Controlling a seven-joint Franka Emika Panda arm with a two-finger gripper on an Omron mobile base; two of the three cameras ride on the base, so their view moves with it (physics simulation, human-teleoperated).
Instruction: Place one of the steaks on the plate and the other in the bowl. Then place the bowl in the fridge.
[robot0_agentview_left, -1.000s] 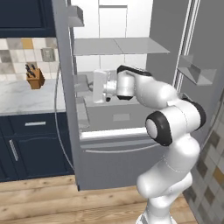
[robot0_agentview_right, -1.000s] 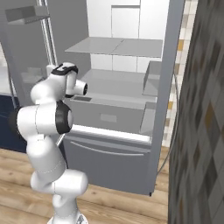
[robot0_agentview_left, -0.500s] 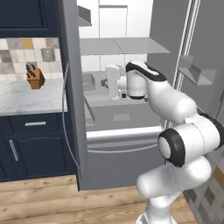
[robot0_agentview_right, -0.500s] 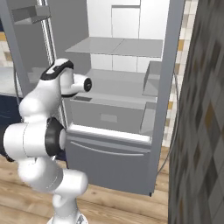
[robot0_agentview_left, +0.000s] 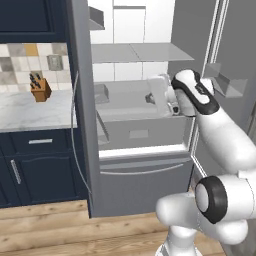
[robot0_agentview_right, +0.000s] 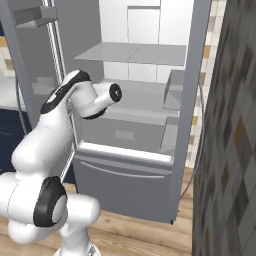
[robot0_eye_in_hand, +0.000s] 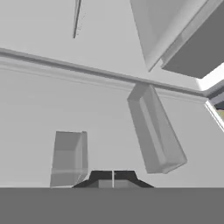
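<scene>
You have the gripper (robot0_eye_in_hand: 113, 178) inside the open fridge (robot0_agentview_left: 150, 165), level with the middle shelf (robot0_agentview_left: 127, 107) and pointing to the left. In the hand view its two dark tips sit pressed together with only a thin seam between them and nothing pinched there, so read it as closed and empty.

In the left base view the arm (robot0_agentview_left: 220, 145) reaches in from the right of the fridge opening, its wrist just above that shelf. The fridge doors stand wide, likely so the arm has room to swing in and out.

Neither bowl, plate nor steaks can be made out on the shelves near the gripper; the grey blocks ahead of the tips look like door bins (robot0_eye_in_hand: 155, 131) and fittings of the fridge itself. You cannot tell from here where the bowl sits, so check that before judging the job finished.

Left of the fridge, a knife block (robot0_agentview_left: 39, 90) stands on the marble counter (robot0_agentview_left: 30, 107).

No brand, label or writing is readable anywhere.
</scene>
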